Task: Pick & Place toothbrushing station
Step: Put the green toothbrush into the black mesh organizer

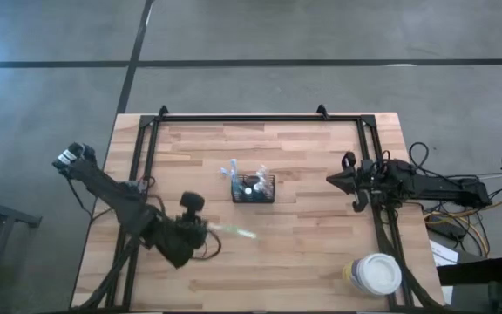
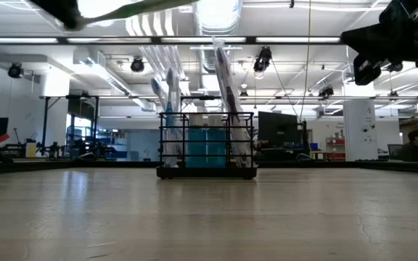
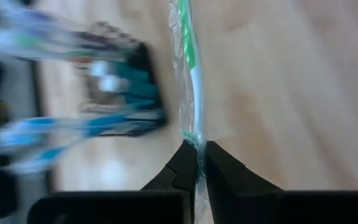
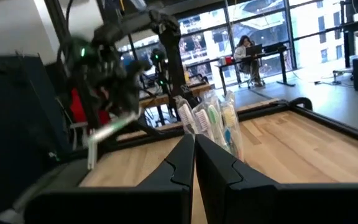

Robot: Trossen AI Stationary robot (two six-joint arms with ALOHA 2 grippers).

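The black wire-mesh caddy [image 1: 254,189] stands on its base at the table's middle, with wrapped toothbrushes [image 2: 220,76] standing in it; it also shows in the low view [image 2: 207,145]. My left gripper [image 1: 206,228] is near-left of the caddy, above the table, shut on a green-and-white toothbrush in clear wrap [image 1: 234,231]. My right gripper [image 1: 331,180] hovers shut and empty at the table's right side, pointing toward the caddy. My left gripper pinches one end of the green-white toothbrush [image 3: 196,144] between its two fingers. The brush sticks out beyond the fingertips, roughly level, toward the table's right, lifted clear of the table.
A large cup with a white lid [image 1: 375,275] stands at the near right corner. A black metal frame [image 1: 260,119] runs along the table's far, left and right sides. Bare wood lies between the caddy and the near edge.
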